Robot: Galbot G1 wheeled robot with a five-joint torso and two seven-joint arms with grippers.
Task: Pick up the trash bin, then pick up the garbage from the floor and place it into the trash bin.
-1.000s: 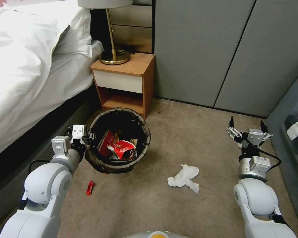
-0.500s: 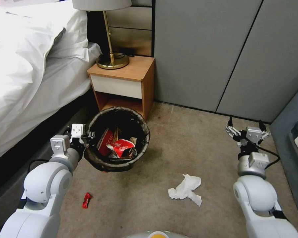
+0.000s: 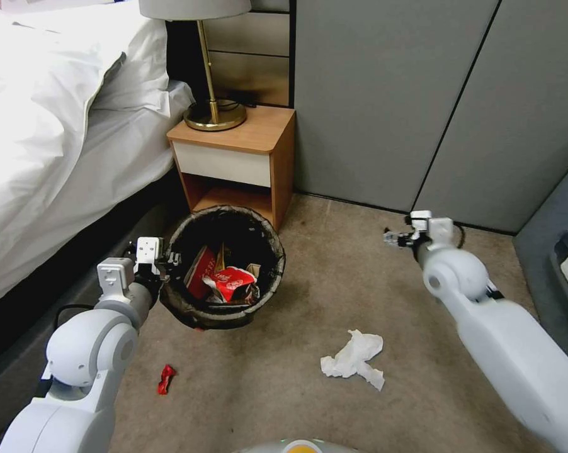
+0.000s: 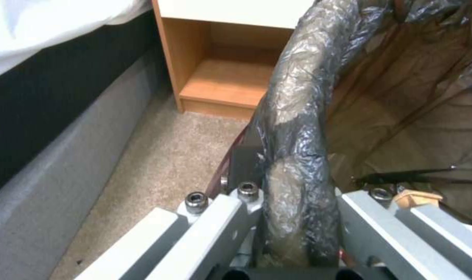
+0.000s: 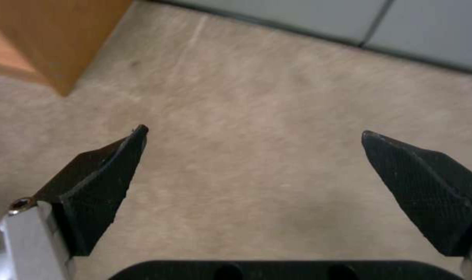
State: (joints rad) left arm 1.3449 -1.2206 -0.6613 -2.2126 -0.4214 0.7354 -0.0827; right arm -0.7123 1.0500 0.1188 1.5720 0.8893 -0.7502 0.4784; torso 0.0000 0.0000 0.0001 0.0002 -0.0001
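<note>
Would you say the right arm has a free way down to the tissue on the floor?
Probably yes: the right end effector is open and empty, and only bare floor lies between it and the tissue.

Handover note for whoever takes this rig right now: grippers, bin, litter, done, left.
Left gripper: shut on the rim of the small round trash bin with dark bag liner, beside the bed.
Right gripper: open, empty, out over bare beige carpet floor.
Done: bin gripped; red-and-white wrappers inside.
Left: crumpled white tissue and small red wrapper scrap lie on the floor.
</note>
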